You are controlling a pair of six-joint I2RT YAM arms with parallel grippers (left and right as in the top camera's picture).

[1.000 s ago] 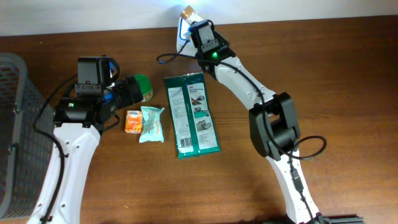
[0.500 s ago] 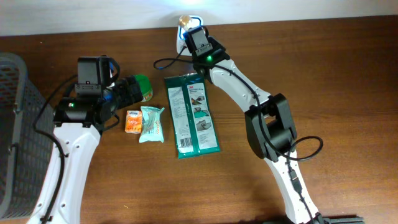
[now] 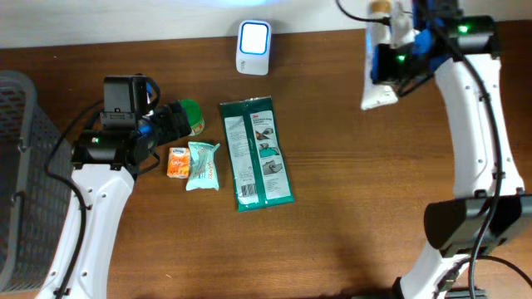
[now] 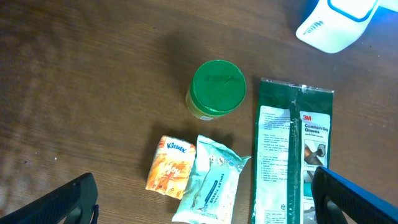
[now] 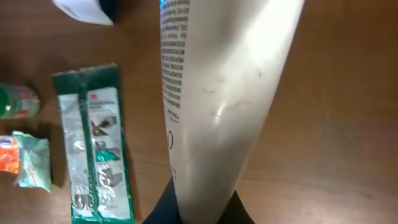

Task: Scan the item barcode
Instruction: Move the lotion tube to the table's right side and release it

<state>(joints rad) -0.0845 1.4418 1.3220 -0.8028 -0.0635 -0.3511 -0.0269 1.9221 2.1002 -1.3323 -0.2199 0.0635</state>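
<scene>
A white tube [image 3: 377,93] with a tan cap hangs over the back right of the table. My right gripper [image 3: 399,54] is shut on it. In the right wrist view the tube [image 5: 224,93] fills the middle, printed text along its left side, and the right gripper [image 5: 198,205] clamps its narrow end. The white scanner [image 3: 253,37] with a blue-lit face stands at the back centre, well left of the tube. My left gripper [image 3: 170,124] stands open over the small items, holding nothing. Its dark fingertips [image 4: 78,199] frame the bottom corners of the left wrist view.
On the wood lie a green-lidded jar [image 3: 189,116], an orange Kleenex pack [image 3: 177,161], a pale teal tissue pack [image 3: 202,164] and a long green 3M package [image 3: 256,154]. A grey mesh basket [image 3: 21,166] stands at the left edge.
My right arm has swung away from the scanner to the back right, carrying the white tube. The left arm and the items on the table have not moved.
</scene>
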